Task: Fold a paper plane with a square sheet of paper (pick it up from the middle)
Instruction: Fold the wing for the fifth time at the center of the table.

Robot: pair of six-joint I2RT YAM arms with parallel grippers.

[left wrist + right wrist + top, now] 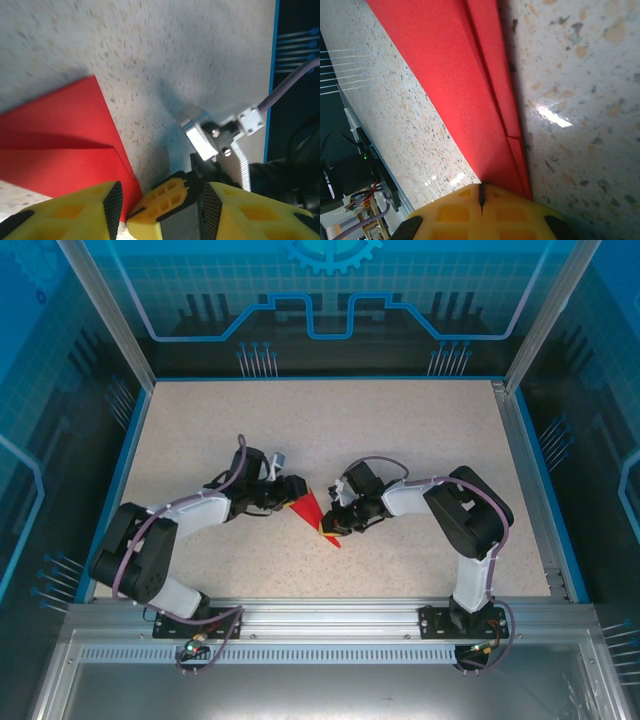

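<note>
While the right gripper (333,523) sits clenched just right of centre in the top view, its closed tips touch the narrow lower end of the folded red paper (312,510), which lies on the speckled table (420,440). I can't tell if a layer is nipped between them. Left gripper (292,490) is spread and holding nothing, right at the paper's upper-left edge. In the left wrist view, the paper is at the lower left, and the other arm's yellow fingers (160,205) show between the left gripper's own, beyond that empty gap
</note>
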